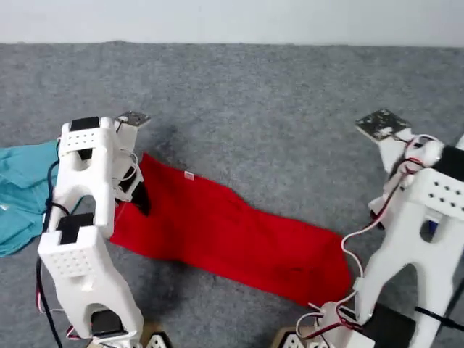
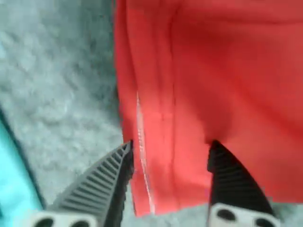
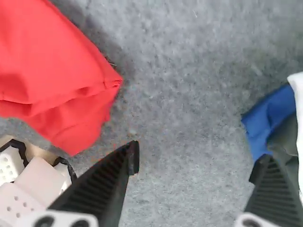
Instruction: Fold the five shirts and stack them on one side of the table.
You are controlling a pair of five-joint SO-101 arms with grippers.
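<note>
Red shirt lies mid-table as a long diagonal band, seemingly part folded | left gripper half open and closing, straddling its hemmed end, nothing clamped | right gripper spread wide over bare table near its other end, empty | teal shirt rumpled at table edge; most folding and stacking likely remains

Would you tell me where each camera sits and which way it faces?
High view: overhead, looking down at the table; both arms show.
Left wrist view: on left arm, facing down; left gripper open over the red shirt.
Right wrist view: on right arm, facing down; right gripper open over table.
All share the red shirt.
</note>
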